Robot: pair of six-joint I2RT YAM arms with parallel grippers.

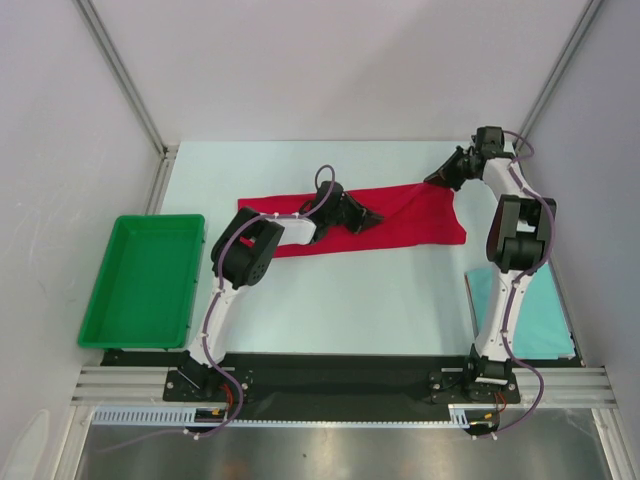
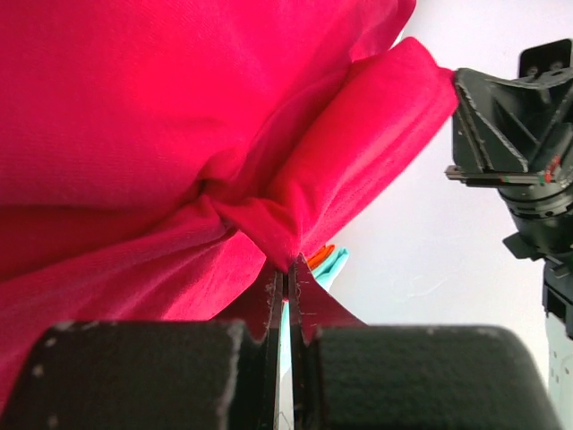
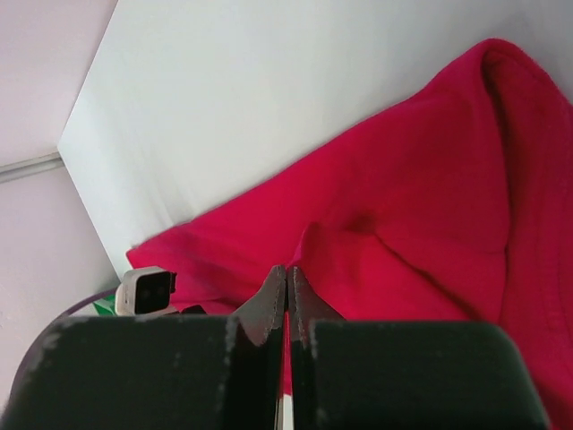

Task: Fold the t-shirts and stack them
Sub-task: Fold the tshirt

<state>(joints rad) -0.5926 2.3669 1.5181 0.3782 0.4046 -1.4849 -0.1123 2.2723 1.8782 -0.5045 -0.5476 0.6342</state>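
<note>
Your teal shirt (image 1: 540, 315) sits folded at the table's (image 1: 350, 310) near right corner. Left claw (image 2: 286, 269) and right claw (image 3: 286, 273) pinch the red shirt (image 1: 420, 215), not yet folded.

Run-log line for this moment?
left end effector: shut on red t-shirt | right end effector: shut on red t-shirt | teal t-shirt: folded flat

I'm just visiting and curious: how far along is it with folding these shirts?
Looks done: the teal t-shirt lies folded by the right arm. In hand: the left end effector and right end effector each pinch the red t-shirt, not folded up yet. Left: folding it and stacking the two.
</note>
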